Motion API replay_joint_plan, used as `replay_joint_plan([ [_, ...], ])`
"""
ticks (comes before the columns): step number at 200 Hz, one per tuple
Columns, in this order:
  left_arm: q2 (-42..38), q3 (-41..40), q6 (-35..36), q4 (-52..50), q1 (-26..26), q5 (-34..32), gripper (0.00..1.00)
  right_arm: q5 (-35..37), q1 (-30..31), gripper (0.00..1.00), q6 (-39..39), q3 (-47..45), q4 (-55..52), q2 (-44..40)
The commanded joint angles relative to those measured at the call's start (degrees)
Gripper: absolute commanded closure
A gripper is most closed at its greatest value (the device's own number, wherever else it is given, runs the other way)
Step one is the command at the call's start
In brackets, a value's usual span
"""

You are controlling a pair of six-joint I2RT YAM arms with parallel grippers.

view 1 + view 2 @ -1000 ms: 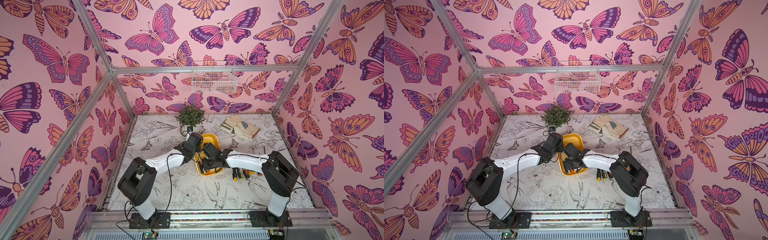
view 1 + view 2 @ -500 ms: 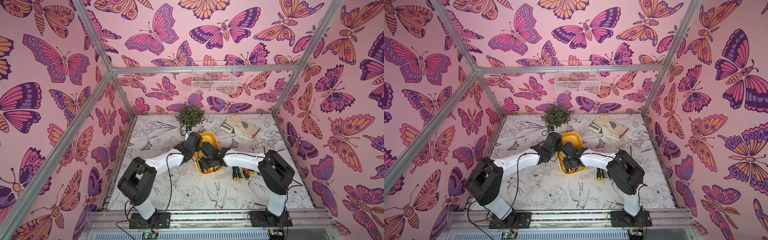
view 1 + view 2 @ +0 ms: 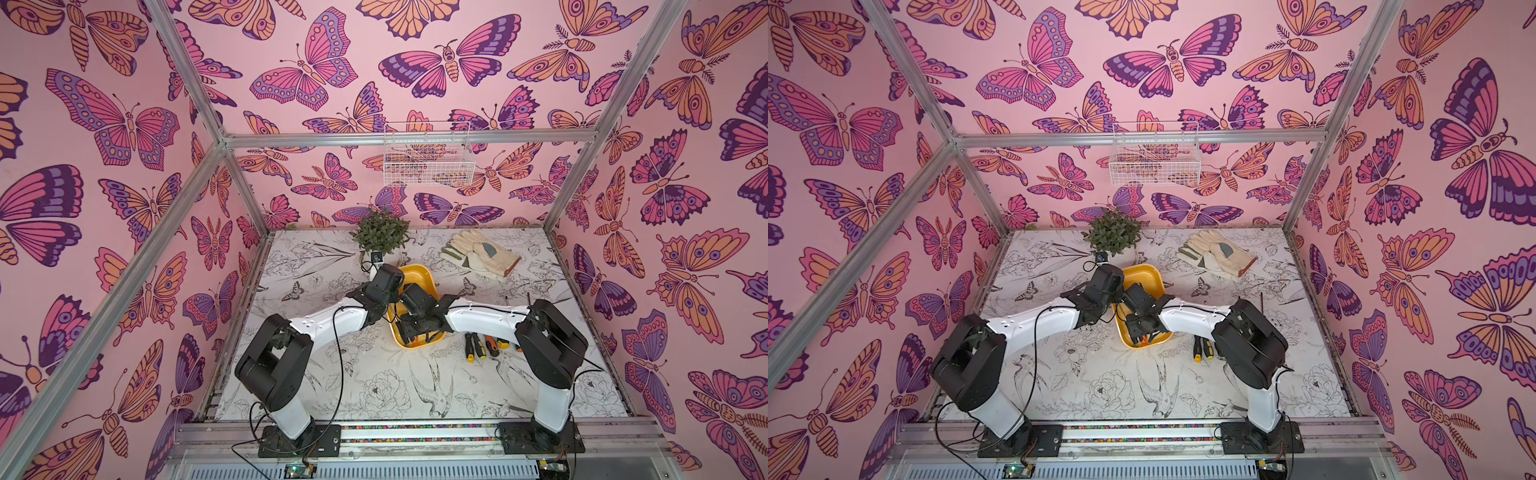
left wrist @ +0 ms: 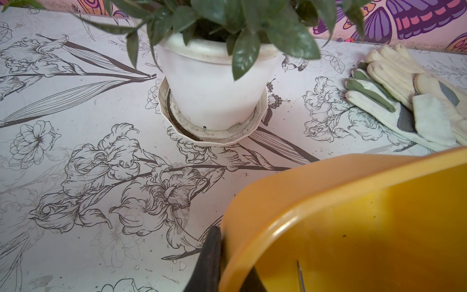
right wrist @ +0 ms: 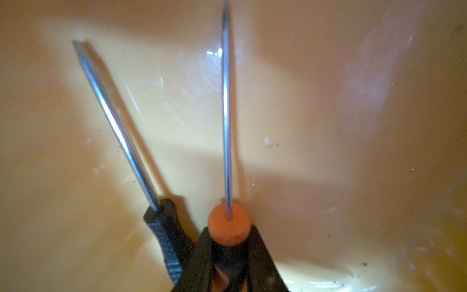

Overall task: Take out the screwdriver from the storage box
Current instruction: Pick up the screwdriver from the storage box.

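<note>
The storage box [image 3: 419, 276], a shallow yellow tray, sits mid-table in both top views [image 3: 1144, 276]. My left gripper [image 3: 390, 306] is shut on its left rim. In the left wrist view one finger [image 4: 212, 252] stands outside the wall [image 4: 353, 202] and the other inside. My right gripper [image 3: 409, 332] reaches down into the box. In the right wrist view it [image 5: 229, 237] is shut on the orange-and-black handle of a screwdriver [image 5: 227, 126]. A second, black-handled screwdriver [image 5: 164, 227] lies beside it on the box floor [image 5: 328, 101].
Several screwdrivers [image 3: 484, 347] lie on the table right of the box, under the right arm. A potted plant [image 3: 380, 235] stands just behind the box and work gloves [image 3: 480, 253] lie at the back right. A white wire basket [image 3: 428, 160] hangs on the back wall.
The right gripper's jaws have closed in around the orange-handled screwdriver, and the right arm has shifted slightly over the box. The left arm has stayed put on the rim.
</note>
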Motion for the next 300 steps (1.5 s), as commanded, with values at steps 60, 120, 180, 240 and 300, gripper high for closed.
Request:
replay_joint_plan([
  [60,-1.10,-0.59,-0.43,0.70,-0.78,4.34,1.00,2.75,-0.40,1.00,-3.68,-1.84,-3.72,-5.72],
  [120,-0.98,-0.50,-0.47,0.70,-0.71,4.33,1.00,2.97,-0.40,1.00,-4.17,-2.62,-5.69,-10.94],
  [180,-0.93,-0.42,-0.44,0.71,-0.75,4.34,1.00,5.15,-0.56,1.00,-4.72,-3.19,-9.96,-17.35],
  [240,-1.09,-0.50,-0.45,0.69,-0.75,4.44,1.00,6.28,-6.45,1.00,-8.53,-4.90,-17.28,-25.89],
  [300,-1.00,-0.50,-0.41,0.71,-0.78,4.43,1.00,2.73,-23.15,1.00,-15.83,-8.95,-21.87,-33.29],
])
